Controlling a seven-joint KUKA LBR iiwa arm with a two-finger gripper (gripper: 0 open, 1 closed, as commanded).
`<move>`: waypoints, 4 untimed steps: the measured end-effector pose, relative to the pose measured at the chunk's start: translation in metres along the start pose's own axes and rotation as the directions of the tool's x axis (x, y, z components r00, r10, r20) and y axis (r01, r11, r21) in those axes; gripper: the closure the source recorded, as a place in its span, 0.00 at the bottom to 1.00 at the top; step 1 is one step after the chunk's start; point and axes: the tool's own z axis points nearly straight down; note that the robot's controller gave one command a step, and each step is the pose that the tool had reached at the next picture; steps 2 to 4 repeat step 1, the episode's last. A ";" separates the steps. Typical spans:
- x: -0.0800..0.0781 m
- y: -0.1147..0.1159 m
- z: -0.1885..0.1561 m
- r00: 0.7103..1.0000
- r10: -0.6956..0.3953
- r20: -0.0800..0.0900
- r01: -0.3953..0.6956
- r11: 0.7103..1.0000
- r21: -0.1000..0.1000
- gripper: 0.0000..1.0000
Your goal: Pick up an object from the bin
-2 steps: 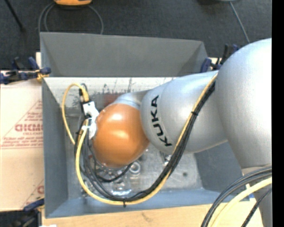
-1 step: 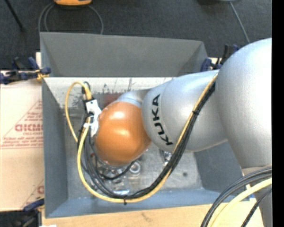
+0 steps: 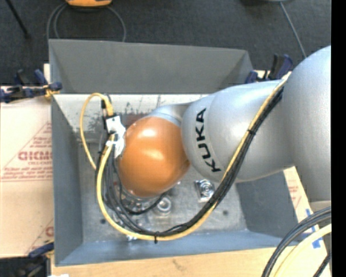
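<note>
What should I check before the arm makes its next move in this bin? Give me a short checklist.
1. Wrist inside the bin: ok. The orange cover sits low over the floor of the grey bin, left of centre.
2. Things to pick: ok. A shiny metal piece lies right of the cover, and a second metal piece at its lower edge.
3. Anything held: cannot tell, the cover hides it.
4. Clearance of the yellow cable from the front wall: cannot tell.

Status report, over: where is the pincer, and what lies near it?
Pincer low at bin floor, under orange cover. Small silver piece beside it, second silver piece further right. Grasp unconfirmed.
</note>
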 end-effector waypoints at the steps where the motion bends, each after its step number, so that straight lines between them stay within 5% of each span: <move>1: 0.000 -0.001 -0.073 1.000 0.004 0.000 -0.004 1.000 0.002 1.00; 4: 0.000 -0.001 -0.073 1.000 0.004 0.000 -0.004 1.000 0.002 1.00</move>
